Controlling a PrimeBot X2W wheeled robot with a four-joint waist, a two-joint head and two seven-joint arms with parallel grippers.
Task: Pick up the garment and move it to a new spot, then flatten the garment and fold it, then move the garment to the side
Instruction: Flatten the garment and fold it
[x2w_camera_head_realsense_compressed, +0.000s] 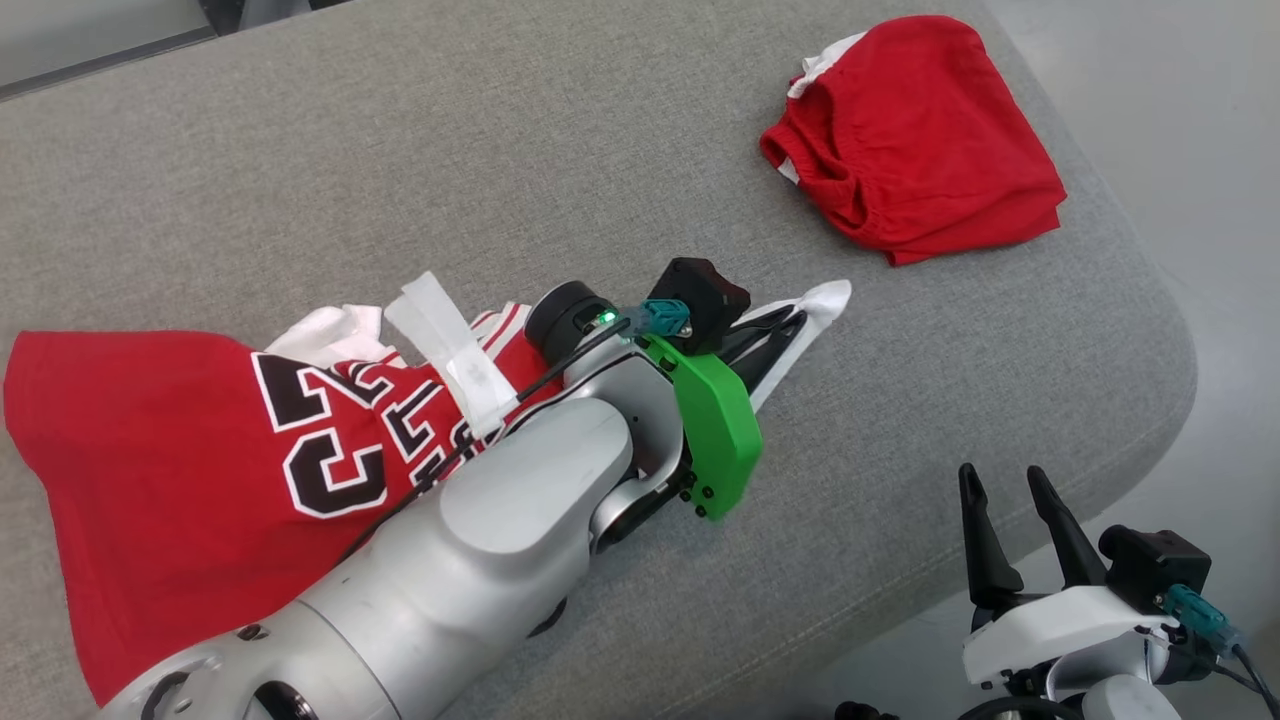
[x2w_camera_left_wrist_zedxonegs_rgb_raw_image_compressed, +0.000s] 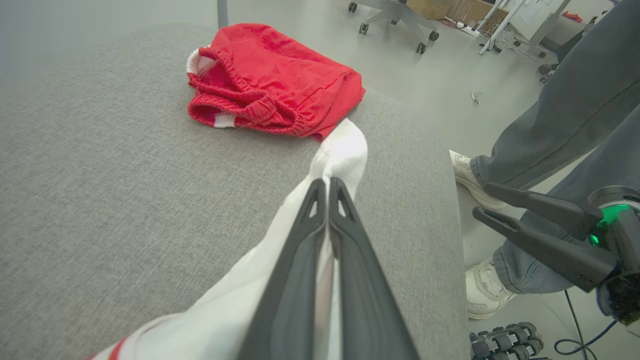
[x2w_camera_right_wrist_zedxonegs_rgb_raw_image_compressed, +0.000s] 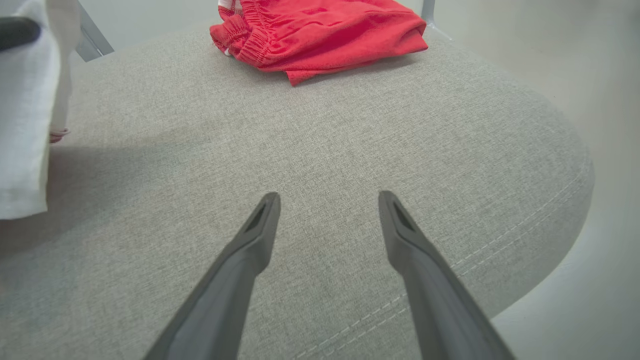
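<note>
My left claw (x2w_camera_head_realsense_compressed: 793, 322) is clenched on a white strip of the red fabric jersey with black-and-white numerals (x2w_camera_head_realsense_compressed: 150, 450). The jersey lies crumpled on the left part of the padded grey woven surface (x2w_camera_head_realsense_compressed: 500, 150), with the pinched strip drawn out toward the right. In the head camera the arm covers part of the jersey. The left wrist camera shows the grip plainly: its two dark fingers (x2w_camera_left_wrist_zedxonegs_rgb_raw_image_compressed: 300, 260) press together with white cloth squeezed between them and poking past the tips. The right wrist camera catches that cloth hanging at its left edge, a shadow on the weave beneath.

My right claw (x2w_camera_head_realsense_compressed: 1002, 475) is released, fingers spread and holding nothing, low at the surface's near right edge. A folded pair of red elastic-waisted shorts (x2w_camera_head_realsense_compressed: 920, 140) sits at the far right corner, well apart from the jersey. The left wrist camera also takes in a person's legs in grey trousers (x2w_camera_left_wrist_zedxonegs_rgb_raw_image_compressed: 575, 110) and pale shoes (x2w_camera_left_wrist_zedxonegs_rgb_raw_image_compressed: 470, 175) on the floor just beside the surface.
</note>
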